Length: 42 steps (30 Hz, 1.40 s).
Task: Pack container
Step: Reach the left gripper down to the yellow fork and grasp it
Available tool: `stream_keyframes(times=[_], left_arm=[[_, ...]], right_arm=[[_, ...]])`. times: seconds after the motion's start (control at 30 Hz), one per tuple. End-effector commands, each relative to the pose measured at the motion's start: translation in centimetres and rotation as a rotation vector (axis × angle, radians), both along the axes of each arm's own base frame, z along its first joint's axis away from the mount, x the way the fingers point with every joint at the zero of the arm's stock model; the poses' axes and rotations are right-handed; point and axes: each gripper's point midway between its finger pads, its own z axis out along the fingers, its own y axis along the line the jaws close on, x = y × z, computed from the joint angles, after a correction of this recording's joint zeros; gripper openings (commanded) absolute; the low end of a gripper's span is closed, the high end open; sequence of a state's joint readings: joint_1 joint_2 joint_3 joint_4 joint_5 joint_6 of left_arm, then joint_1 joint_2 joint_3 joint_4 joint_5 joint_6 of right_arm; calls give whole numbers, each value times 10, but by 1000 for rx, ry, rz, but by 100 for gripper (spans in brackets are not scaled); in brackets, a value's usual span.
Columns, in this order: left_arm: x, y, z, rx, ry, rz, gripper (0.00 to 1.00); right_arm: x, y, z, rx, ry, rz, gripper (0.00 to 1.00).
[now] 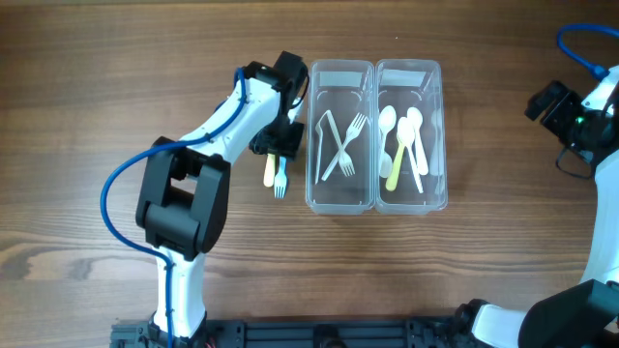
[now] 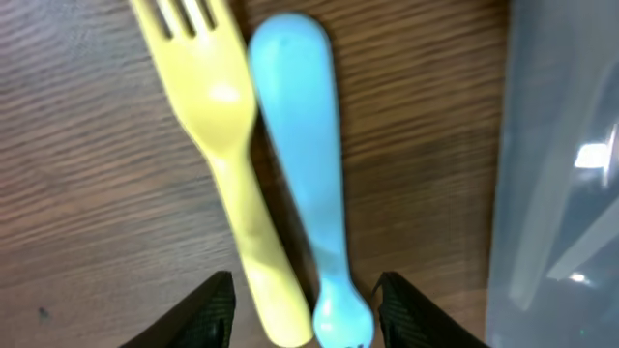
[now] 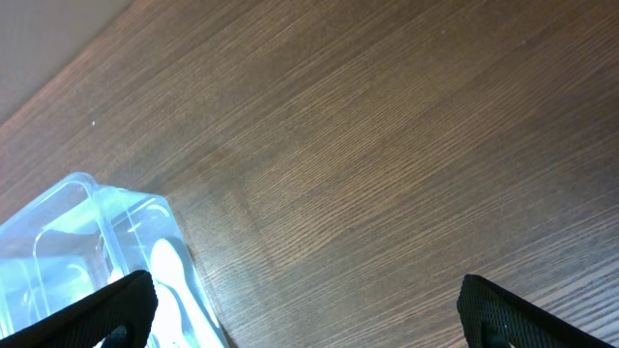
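Forks (image 2: 228, 108) between left tool (image 2: 302, 295) tips

Robotics lab bench, by the look of it: a white-and-black left arm (image 1: 222, 121) and right arm (image 1: 604, 106) stand at a wood-grain table (image 1: 484, 271). Each trails a blue cable (image 1: 106, 198), and a black rail (image 1: 319, 336) runs along the near edge. The goods read as test props: two clear bins (image 1: 340, 205) side by side holding plastic cutlery (image 1: 340, 145), and two small forks (image 1: 270, 172) on the table just beside them.
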State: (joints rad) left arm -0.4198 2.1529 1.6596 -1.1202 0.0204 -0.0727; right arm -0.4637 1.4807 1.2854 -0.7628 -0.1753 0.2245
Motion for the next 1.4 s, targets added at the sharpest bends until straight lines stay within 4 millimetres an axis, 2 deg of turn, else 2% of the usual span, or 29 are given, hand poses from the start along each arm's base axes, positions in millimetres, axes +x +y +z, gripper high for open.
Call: stream_keyframes(times=[0.0, 0.17, 0.33, 0.63, 0.77, 0.97, 1.0, 1.1, 1.17, 1.23, 1.3, 1.37], left_arm=[[1, 17, -5, 15, 27, 52, 49], [8, 19, -7, 8, 7, 15, 53], [8, 19, -20, 13, 22, 9, 54], [21, 18, -24, -2, -21, 65, 43], [21, 21, -29, 15, -13, 71, 42], [13, 24, -48, 39, 37, 71, 38], [11, 25, -52, 45, 51, 70, 36], [10, 25, -53, 47, 57, 71, 18], [10, 25, -50, 46, 52, 71, 8], [9, 25, -40, 45, 51, 76, 4], [12, 24, -17, 34, 24, 78, 4], [20, 21, 20, 7, -40, 101, 4]], right_arm=[[2, 1, 7, 3, -20, -7, 100], [2, 1, 7, 3, -20, -7, 100], [2, 1, 7, 3, -20, -7, 100], [2, 1, 7, 3, -20, -7, 100], [2, 1, 7, 3, -20, -7, 100], [2, 1, 7, 3, -19, -7, 100], [2, 1, 7, 3, -20, -7, 100], [2, 0, 7, 3, -20, -7, 100], [2, 1, 7, 3, -20, -7, 100], [2, 1, 7, 3, -20, -7, 100], [2, 1, 7, 3, -20, -7, 100], [2, 1, 7, 3, -20, -7, 100]])
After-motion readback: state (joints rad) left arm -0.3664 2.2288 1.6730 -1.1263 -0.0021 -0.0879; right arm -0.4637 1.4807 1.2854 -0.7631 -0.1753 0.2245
